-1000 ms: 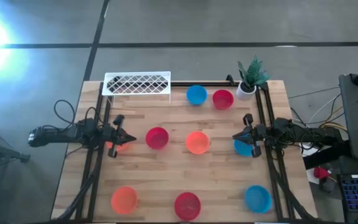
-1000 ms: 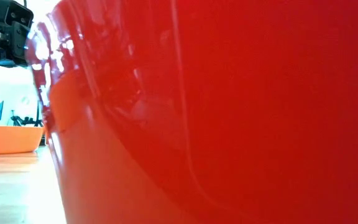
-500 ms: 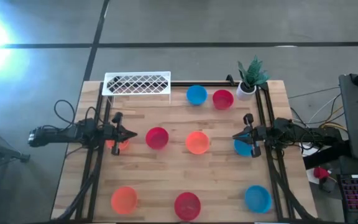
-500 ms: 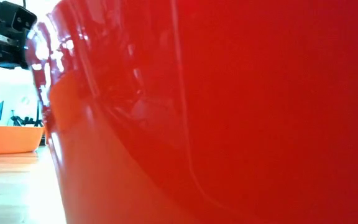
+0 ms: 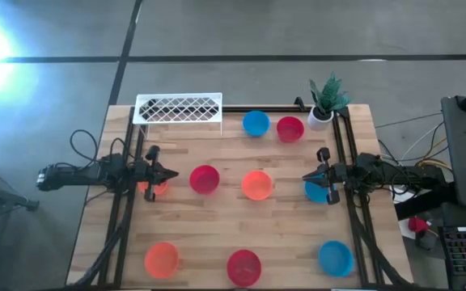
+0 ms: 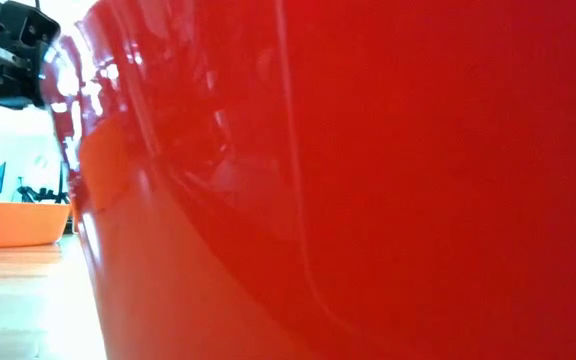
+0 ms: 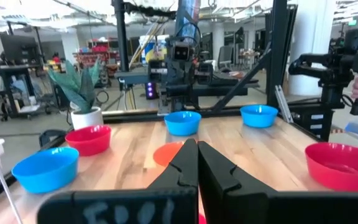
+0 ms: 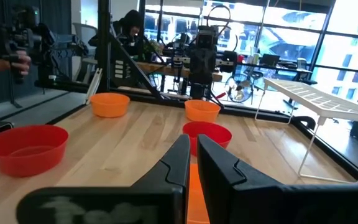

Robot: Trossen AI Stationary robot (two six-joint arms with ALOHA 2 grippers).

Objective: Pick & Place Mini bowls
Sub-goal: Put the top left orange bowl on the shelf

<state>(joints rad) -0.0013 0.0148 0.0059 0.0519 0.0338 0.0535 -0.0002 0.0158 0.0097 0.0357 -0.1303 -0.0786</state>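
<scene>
nothing much has shifted since a second ago; your left gripper (image 5: 168, 174) sits shut and empty, right gripper (image 5: 307, 177) near-shut, seemingly empty; mini bowls (image 5: 257, 184) scattered across the table (image 5: 290, 242) look light, slick; pinch a rim.

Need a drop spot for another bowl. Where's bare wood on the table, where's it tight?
Free: the strip between the middle row (red bowl, orange bowl) and the front row (orange bowl, red bowl, blue bowl); also below the wire rack. Crowded: back right, blue bowl, red bowl, plant pot.
</scene>
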